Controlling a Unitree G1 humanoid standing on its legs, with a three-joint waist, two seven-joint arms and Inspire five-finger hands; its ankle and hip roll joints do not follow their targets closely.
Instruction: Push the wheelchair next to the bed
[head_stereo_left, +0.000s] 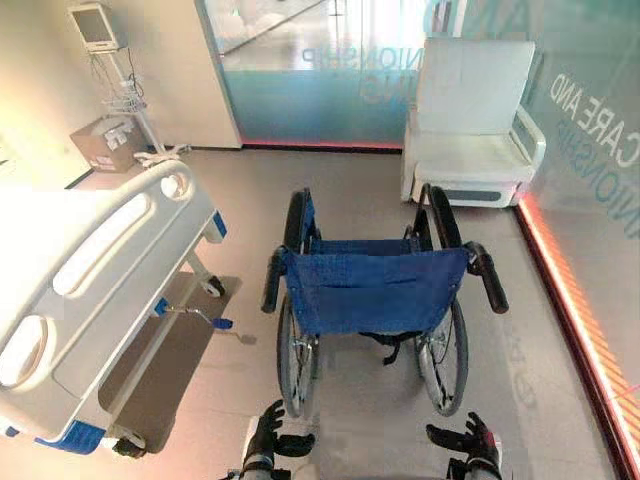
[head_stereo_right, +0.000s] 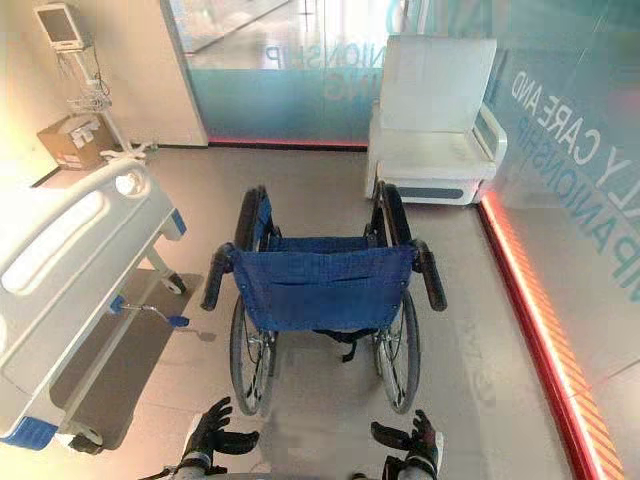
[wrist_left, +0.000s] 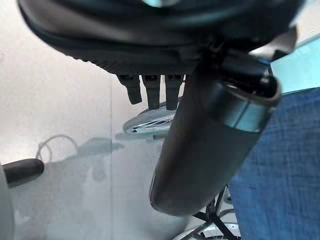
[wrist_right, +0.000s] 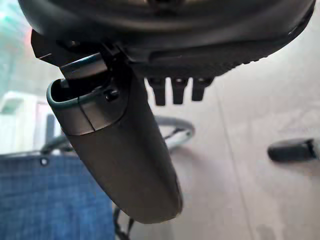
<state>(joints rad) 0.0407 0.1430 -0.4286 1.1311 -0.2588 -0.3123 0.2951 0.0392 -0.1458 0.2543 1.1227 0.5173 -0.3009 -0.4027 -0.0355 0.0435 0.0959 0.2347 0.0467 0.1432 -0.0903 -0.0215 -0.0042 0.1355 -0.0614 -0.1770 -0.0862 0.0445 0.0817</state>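
Wheelchair (head_stereo_left: 372, 290), blue cloth on black frame, unheld, right of the white, blue-cornered hospital bed (head_stereo_left: 100, 260), floor between.
Dark left hand (head_stereo_left: 272, 437) and dark right hand (head_stereo_left: 470, 440) low behind the backrest, fingers loose and spread, gripping nothing, well short of the black rubber push grips (head_stereo_left: 272, 282) above. Further left, blue-tipped metal crank (head_stereo_left: 200, 316) jutting from the bed toward the near wheel; ahead, white padded armchair (head_stereo_left: 475, 130). Likely trouble: catching one grip late or pushing unevenly, swinging the chair into that crank; pushing dead straight, running at the armchair instead of drawing alongside.
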